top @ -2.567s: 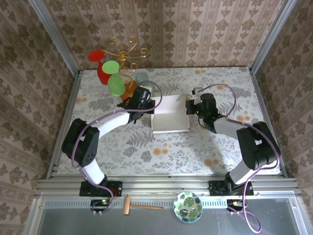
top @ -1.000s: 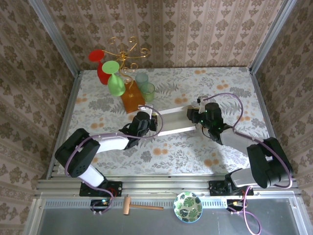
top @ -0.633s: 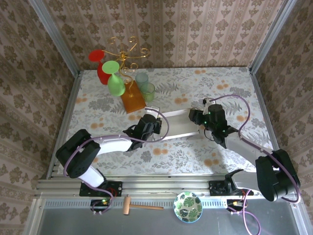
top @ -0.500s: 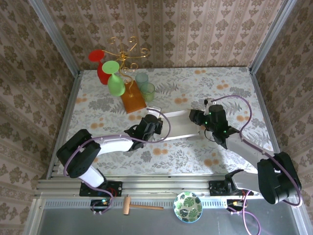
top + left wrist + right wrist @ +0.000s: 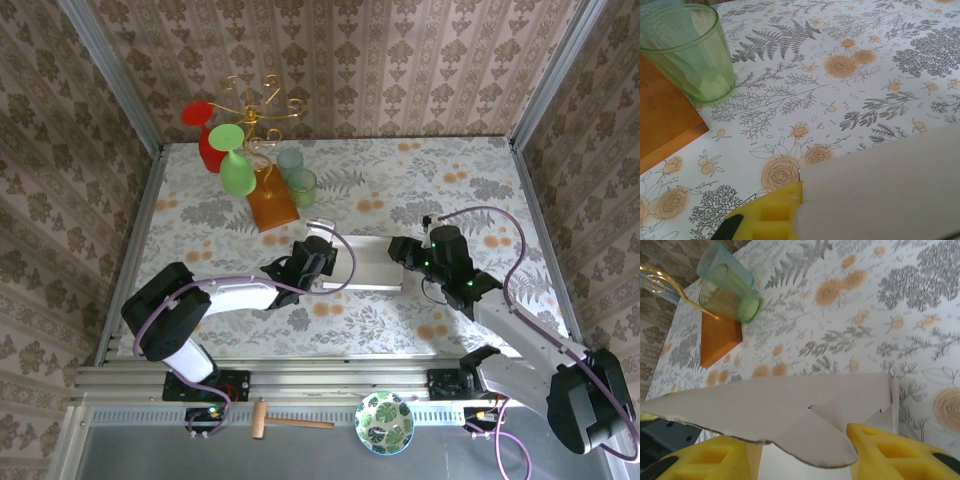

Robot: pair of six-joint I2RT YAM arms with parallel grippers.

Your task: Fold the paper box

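Both arms have swung nearer since earlier, and the paper box [image 5: 366, 266] has come down flatter. It now lies mid-table on the floral cloth [image 5: 450, 180] between the grippers, long axis left to right. Left gripper [image 5: 320, 266] is clamped tight on its left edge. Right gripper [image 5: 402, 253] is at the right end, yellow fingers [image 5: 900, 452] spread, a flap draped across them, not pinched. Behind, well apart: green tumbler [image 5: 687, 50] beside orange block [image 5: 662, 125], teal tumbler [image 5: 720, 262], gold rack [image 5: 255, 110].
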